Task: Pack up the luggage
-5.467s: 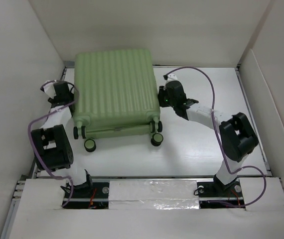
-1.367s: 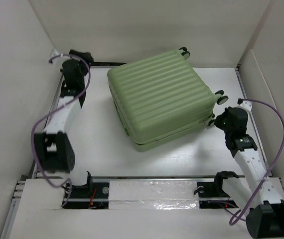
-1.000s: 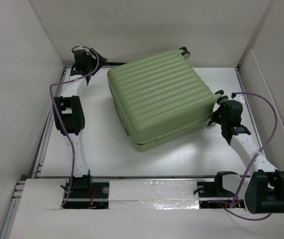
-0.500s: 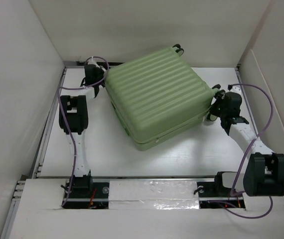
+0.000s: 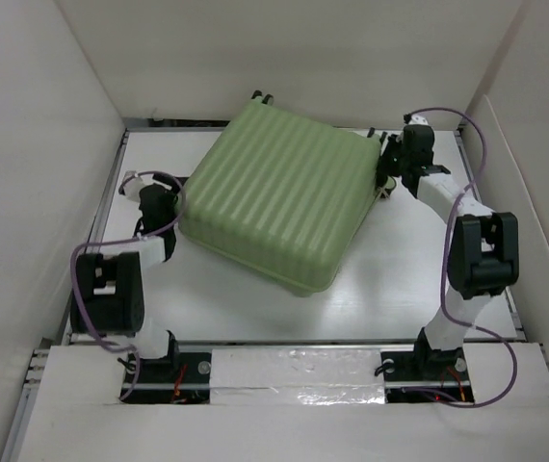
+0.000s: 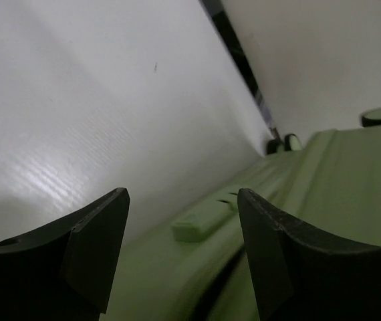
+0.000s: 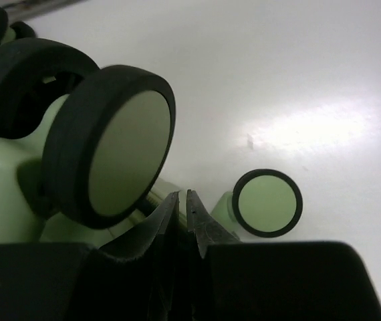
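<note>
Between the left arm's fingers, luggage (image 5: 274, 197)

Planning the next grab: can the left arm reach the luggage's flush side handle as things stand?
Probably yes. The left fingers stand open, facing the side of the luggage; the flush handle lies just ahead between them, with nothing visible in the way.
</note>
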You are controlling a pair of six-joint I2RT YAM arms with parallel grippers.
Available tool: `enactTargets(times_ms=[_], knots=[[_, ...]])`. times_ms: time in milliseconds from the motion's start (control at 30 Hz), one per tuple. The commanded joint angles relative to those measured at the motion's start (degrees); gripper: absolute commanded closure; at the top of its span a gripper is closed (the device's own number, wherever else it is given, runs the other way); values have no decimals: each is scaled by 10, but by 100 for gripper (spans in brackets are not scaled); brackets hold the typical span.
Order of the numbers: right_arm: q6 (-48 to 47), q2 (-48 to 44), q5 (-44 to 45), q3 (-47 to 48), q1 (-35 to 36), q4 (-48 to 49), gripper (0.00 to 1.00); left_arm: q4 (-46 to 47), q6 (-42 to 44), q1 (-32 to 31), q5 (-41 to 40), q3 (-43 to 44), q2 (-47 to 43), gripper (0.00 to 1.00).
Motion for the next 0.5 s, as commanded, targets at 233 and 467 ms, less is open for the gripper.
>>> enactTargets(times_ms=[233, 467], knots=[[67, 147, -223, 297, 81, -31, 74, -66, -9, -26, -121, -33, -265, 29], [46, 139, -216, 367, 50, -90, 38, -140, 40, -19, -164, 102, -323, 28]])
